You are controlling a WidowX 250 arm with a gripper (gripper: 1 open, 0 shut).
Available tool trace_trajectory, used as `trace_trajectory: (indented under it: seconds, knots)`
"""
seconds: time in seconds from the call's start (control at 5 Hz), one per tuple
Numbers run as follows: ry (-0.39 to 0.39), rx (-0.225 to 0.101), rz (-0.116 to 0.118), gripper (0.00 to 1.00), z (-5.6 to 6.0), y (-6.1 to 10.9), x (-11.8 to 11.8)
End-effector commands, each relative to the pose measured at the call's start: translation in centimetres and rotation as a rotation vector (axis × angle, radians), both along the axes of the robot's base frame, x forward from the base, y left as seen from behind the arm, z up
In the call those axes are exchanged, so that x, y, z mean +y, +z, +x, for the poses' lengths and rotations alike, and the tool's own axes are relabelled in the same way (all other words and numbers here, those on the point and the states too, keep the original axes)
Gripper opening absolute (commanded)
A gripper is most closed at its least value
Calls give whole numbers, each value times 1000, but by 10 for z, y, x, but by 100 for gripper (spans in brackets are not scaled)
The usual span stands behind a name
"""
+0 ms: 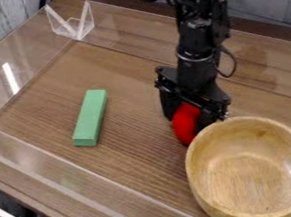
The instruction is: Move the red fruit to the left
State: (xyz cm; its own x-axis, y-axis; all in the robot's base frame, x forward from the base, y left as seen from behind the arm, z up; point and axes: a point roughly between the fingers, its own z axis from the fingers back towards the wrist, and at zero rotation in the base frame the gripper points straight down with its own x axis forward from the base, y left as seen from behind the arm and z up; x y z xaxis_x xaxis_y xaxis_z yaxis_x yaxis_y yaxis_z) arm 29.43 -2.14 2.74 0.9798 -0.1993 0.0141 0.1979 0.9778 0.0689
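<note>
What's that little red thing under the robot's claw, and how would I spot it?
Find the big wooden bowl at the right of the table. Just beyond its upper left rim, under the black claw, sits the red fruit. It is small, round and red, unlike the flat green block further left.

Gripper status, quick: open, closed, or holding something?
Gripper: jaws closed on the red fruit, low over the table, just left of the wooden bowl.
</note>
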Motion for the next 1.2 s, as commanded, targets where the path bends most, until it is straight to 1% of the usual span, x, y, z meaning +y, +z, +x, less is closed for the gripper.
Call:
trace_trajectory:
  seconds: [0.0,0.2,0.6,1.0]
  knots:
    - [2,-57,6,0,4,21,10]
    - [4,-68,0,0,4,27,11]
    - [21,-101,-14,0,3,47,16]
    - [41,-133,-21,0,2,66,23]
